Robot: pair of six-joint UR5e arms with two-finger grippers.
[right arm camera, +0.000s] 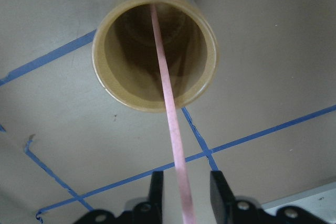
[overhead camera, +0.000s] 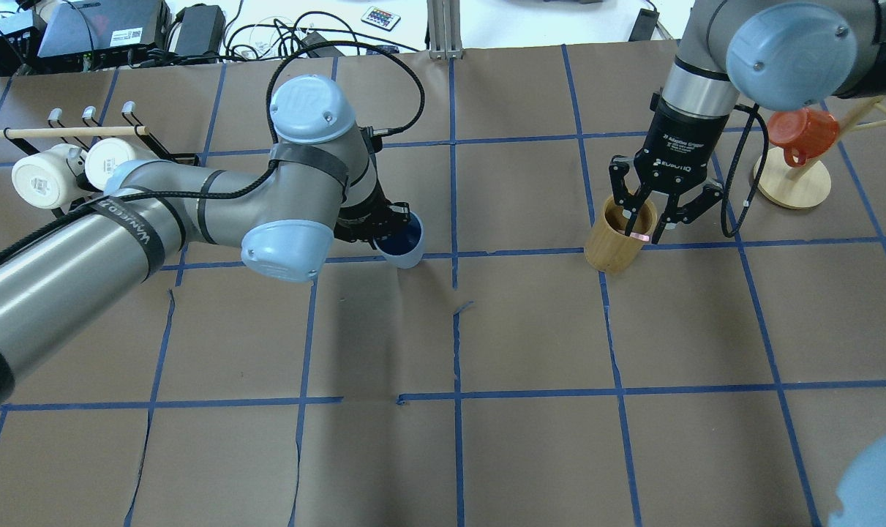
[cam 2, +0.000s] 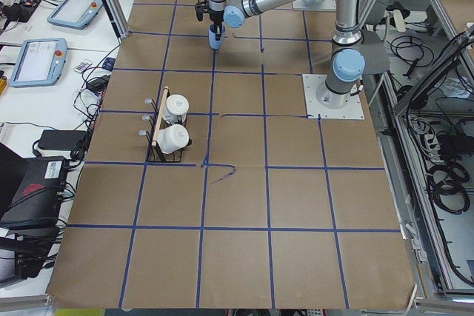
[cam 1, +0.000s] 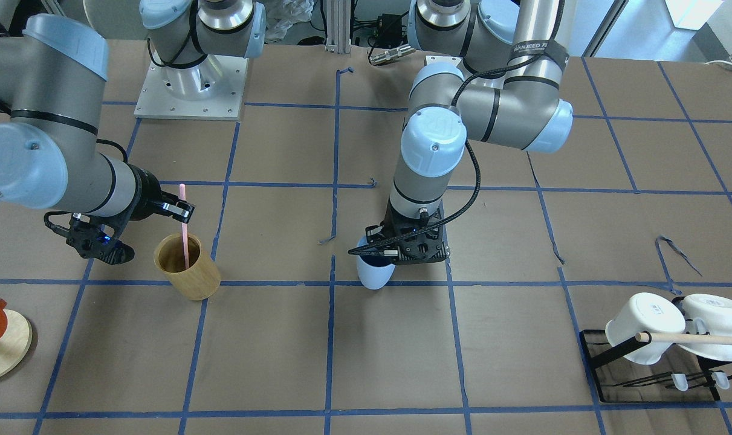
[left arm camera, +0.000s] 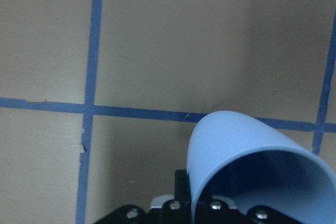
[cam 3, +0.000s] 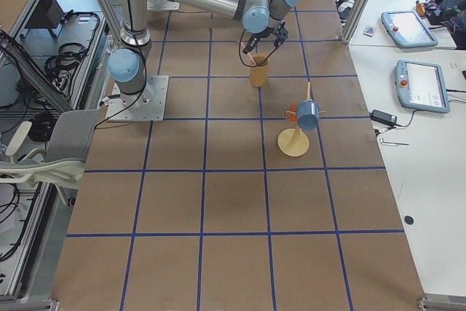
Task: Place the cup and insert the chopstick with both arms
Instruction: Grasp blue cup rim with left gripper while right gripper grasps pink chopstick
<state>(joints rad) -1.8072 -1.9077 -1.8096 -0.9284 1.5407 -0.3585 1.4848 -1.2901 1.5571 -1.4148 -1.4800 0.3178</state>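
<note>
The light blue cup hangs tilted in my left gripper, which is shut on its rim, low over a blue tape crossing near the table's middle. In the left wrist view the cup shows its dark blue inside. The pale pink chopstick stands in a tan wooden cup, leaning on its rim. My right gripper hovers over that cup. In the right wrist view its fingers stand on either side of the chopstick with a gap on each side, so it is open.
A black rack with two white mugs and a light wooden rod stands on my far left. A wooden stand with an orange mug is at the far right, behind the wooden cup. Blue tape lines grid the brown table.
</note>
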